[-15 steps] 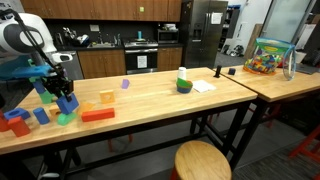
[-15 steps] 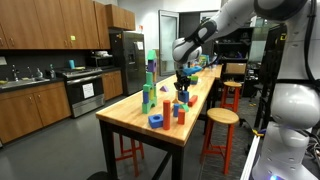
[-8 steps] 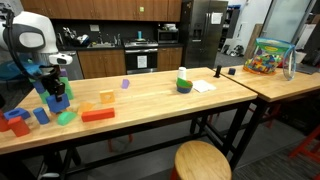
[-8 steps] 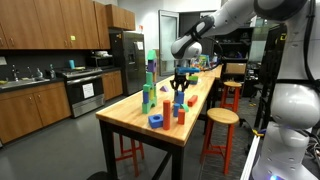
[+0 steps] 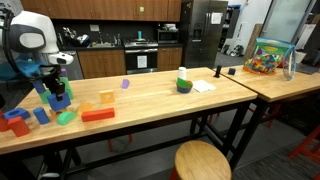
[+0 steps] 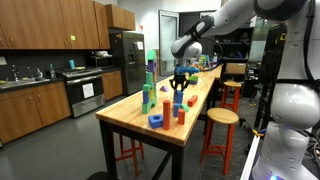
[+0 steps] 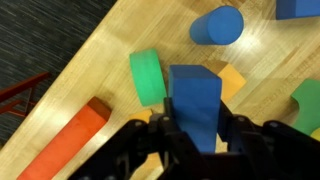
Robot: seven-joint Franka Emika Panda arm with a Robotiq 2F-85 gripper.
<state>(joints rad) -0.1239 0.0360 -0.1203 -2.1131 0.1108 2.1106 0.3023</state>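
My gripper [image 7: 197, 126] is shut on a blue rectangular block [image 7: 195, 100], which stands upright between the black fingers and hangs a little above the wooden table [image 7: 120, 30]. Directly below and beside it lie a green block [image 7: 148, 77], an orange block [image 7: 233, 80] and a long red block [image 7: 78, 137]. A blue cylinder [image 7: 218, 25] lies farther off. In both exterior views the gripper [image 5: 60, 95] [image 6: 179, 86] hovers over this cluster of blocks, near the green block [image 5: 65, 117] and the long red block [image 5: 97, 115].
More blocks lie around: orange [image 5: 105, 97], blue [image 5: 40, 115], red [image 5: 15, 122], a small purple one [image 5: 125, 84]. A green bowl [image 5: 185, 86], a paper [image 5: 204, 87] and a toy bin [image 5: 268, 56] sit farther along. A tall block stack [image 6: 150, 85] stands near the table edge. Stools [image 5: 202, 160] stand beside the table.
The gripper has risen a little off the table with the blue block in it and shifted slightly sideways. The other blocks have not moved.
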